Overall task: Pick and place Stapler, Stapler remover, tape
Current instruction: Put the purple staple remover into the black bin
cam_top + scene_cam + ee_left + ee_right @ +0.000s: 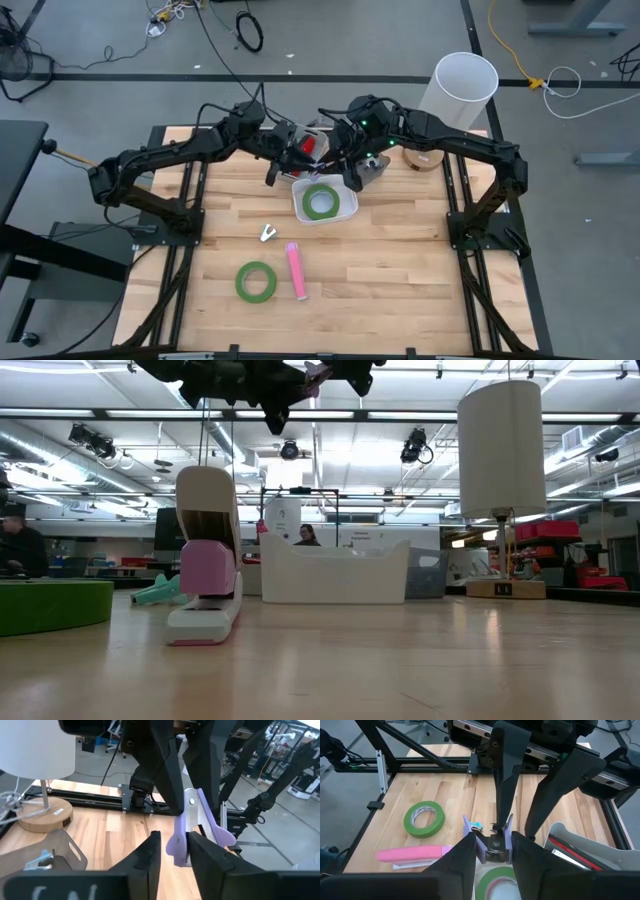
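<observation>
A purple stapler remover hangs in the air above the white bin, between both grippers. My right gripper is shut on it. My left gripper faces it from the other side, open, with a finger on each side of the remover's other end. One green tape roll lies flat in the bin, another flat on the table. The pink stapler lies beside that roll, and a second, teal remover lies near the bin. A red object sits behind the grippers. My left gripper stands open around the remover's end. In the right wrist view one of its fingers reaches down to the metal hinge and the other stands apart. I cannot tell whether it touches. My right gripper pinches the remover's purple handles between its two fingers, slanting down from the table's right. The remover is lifted clear above the bin.
A white cylinder on a round wooden base stands at the far right. A grey holder sits next to the bin. Bare wood lies toward the near edge and the right side.
</observation>
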`<control>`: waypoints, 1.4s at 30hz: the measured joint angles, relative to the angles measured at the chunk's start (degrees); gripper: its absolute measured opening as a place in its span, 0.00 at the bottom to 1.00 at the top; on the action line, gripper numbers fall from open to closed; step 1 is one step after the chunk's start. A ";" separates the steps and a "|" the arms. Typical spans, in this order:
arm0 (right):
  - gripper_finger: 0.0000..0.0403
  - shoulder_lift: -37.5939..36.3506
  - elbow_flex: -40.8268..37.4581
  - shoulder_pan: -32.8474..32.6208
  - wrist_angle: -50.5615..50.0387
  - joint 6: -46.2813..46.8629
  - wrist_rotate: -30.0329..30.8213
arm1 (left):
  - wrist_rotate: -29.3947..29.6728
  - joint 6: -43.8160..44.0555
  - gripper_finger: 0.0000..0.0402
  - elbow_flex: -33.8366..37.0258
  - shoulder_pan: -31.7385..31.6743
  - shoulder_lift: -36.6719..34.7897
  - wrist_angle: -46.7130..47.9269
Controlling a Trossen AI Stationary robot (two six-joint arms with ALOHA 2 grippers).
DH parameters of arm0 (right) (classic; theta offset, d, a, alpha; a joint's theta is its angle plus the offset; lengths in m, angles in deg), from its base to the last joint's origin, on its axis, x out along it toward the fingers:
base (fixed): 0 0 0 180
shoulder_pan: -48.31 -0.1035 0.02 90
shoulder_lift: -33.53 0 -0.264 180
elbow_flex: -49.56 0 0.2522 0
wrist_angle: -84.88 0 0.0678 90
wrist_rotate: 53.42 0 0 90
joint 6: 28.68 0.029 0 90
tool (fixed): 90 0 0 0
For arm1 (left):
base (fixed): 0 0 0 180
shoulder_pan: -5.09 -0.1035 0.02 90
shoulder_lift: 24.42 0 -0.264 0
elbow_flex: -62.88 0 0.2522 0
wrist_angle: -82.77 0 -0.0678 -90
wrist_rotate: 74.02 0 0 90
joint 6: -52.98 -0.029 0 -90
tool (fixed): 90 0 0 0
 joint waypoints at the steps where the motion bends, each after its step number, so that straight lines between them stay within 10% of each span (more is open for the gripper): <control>1: 0.28 -0.01 0.00 0.00 0.00 0.00 -0.02 | 0.09 0.62 0.28 0.00 0.00 0.00 0.00; 17: 0.28 -0.02 0.00 0.00 -0.13 0.00 -0.13 | 1.42 3.61 0.50 0.00 -0.17 -0.02 -0.07; 42: 0.28 0.10 0.00 8.82 -9.65 -3.85 7.57 | 1.23 4.57 0.51 -0.09 -3.98 -1.68 -0.04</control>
